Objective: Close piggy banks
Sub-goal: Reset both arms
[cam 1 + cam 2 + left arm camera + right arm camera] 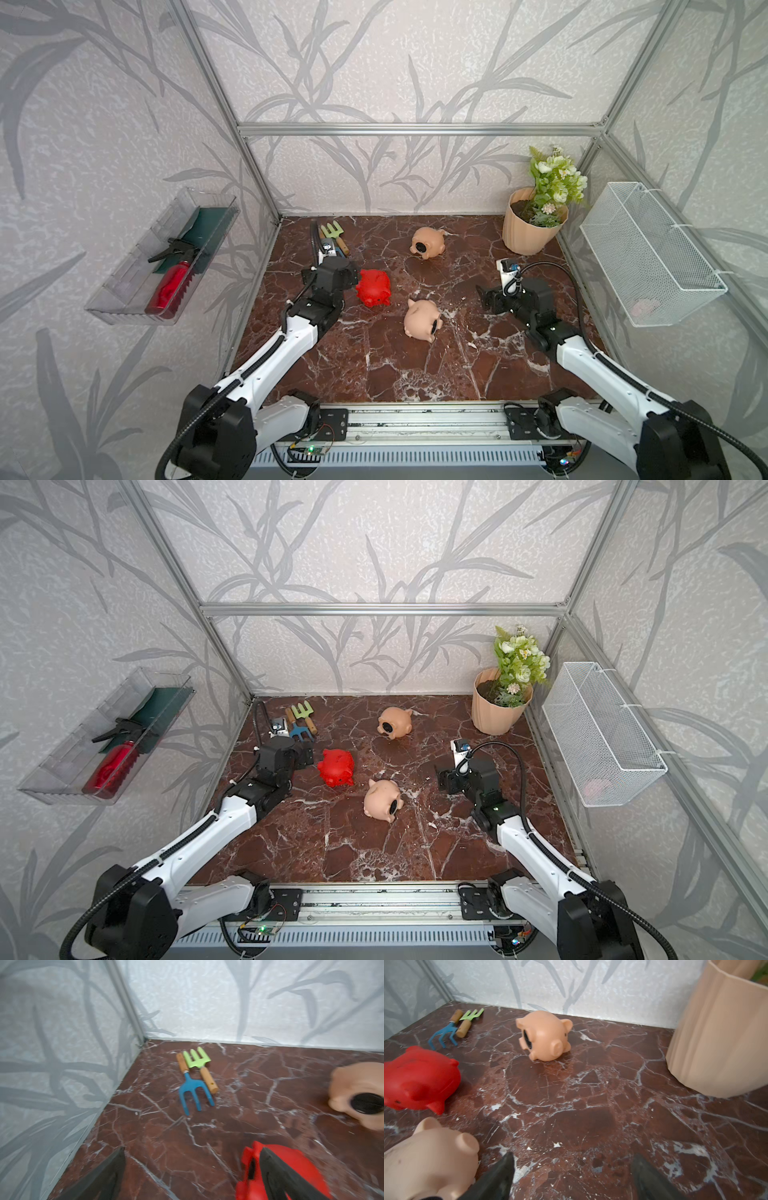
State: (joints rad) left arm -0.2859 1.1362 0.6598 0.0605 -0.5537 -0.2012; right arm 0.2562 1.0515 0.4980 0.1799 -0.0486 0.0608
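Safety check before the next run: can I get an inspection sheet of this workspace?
Surface: marble top, white crumbs scattered.
Job's things: red pig, belly hidden; far tan pig and near tan pig on their sides, black plugs in bellies.
Clutter: garden forks, flower pot.
Hands: left hand open beside red pig; right hand open, empty.
Cables: black hoses along both arms, no snag seen.
Surroundings: wall bin with red bottle; wire basket.
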